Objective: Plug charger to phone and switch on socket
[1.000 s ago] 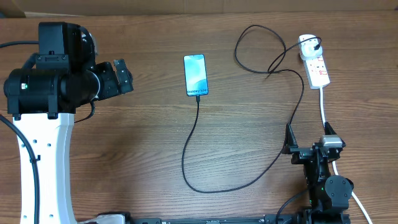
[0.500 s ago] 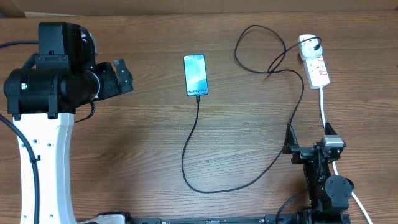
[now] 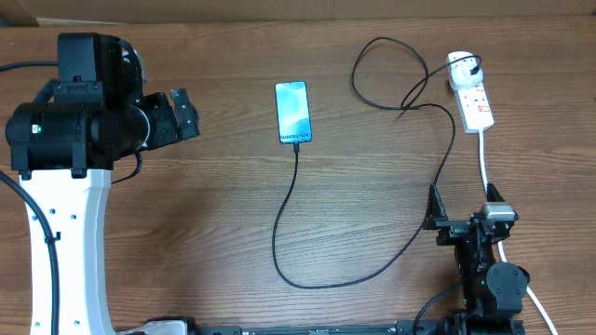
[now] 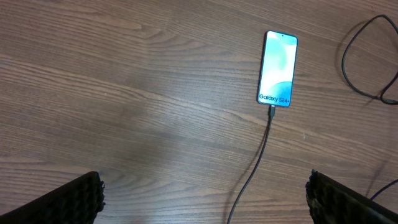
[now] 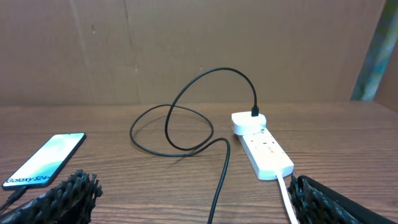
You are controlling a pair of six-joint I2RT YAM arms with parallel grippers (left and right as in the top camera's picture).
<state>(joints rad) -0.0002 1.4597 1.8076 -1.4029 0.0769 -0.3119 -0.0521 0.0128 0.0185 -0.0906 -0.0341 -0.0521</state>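
The phone (image 3: 292, 112) lies flat in the middle of the table, screen lit light blue with "Galaxy" text at its near end; it also shows in the left wrist view (image 4: 277, 68) and the right wrist view (image 5: 45, 160). The black charger cable (image 3: 289, 214) has its tip in the phone's near end and loops right to the white socket strip (image 3: 472, 98), where its black plug sits. The socket also shows in the right wrist view (image 5: 264, 152). My left gripper (image 4: 205, 199) is open and empty, left of the phone. My right gripper (image 5: 196, 202) is open and empty, near the socket's white cord (image 3: 486, 167).
The wooden table (image 3: 186, 205) carries the cable's loops at the back right (image 3: 382, 74). A cardboard wall (image 5: 186, 43) stands behind the table's far edge. The left arm's white forearm is at the left side.
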